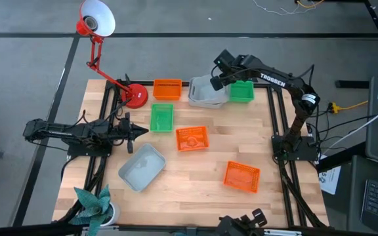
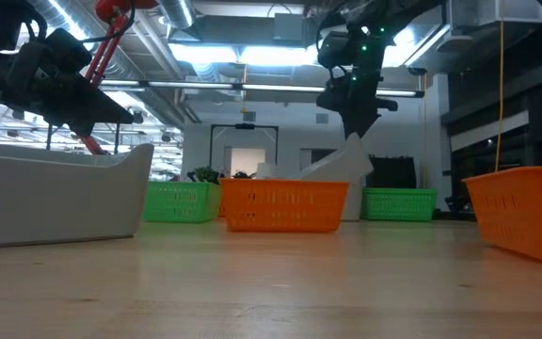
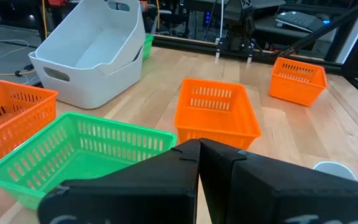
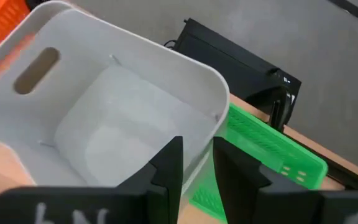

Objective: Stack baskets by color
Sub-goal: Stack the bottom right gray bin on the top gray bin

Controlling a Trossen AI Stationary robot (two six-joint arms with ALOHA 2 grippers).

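Note:
Two pale grey baskets are nested at the table's far middle. The upper one [image 3: 95, 31] is tilted inside the lower one [image 3: 86, 87], and my right gripper [image 1: 219, 81] is shut on its wall. One green basket [image 1: 241, 91] stands just right of them, and an orange one [image 1: 167, 89] just left. A second green basket [image 1: 161, 118], two more orange ones [image 1: 192, 138] [image 1: 242, 177] and a lone grey one [image 1: 142, 167] rest on their bottoms farther forward. My left gripper [image 1: 143, 131] hovers shut at the table's left, touching nothing. My right gripper holds the upper grey basket by the rim of the wall [image 4: 209, 144] that faces the green basket, one finger [image 4: 166, 165] inside the basket and one outside. The fingers slant down from above. The basket hangs tilted, held side raised, its opposite end [image 3: 48, 59] down in the lower grey basket.
A red desk lamp stands with its round base [image 1: 136, 96] at the far left, next to the orange basket. A small plant [image 1: 96, 204] sits at the near left corner. Bare wood lies between the middle orange basket and the near edge.

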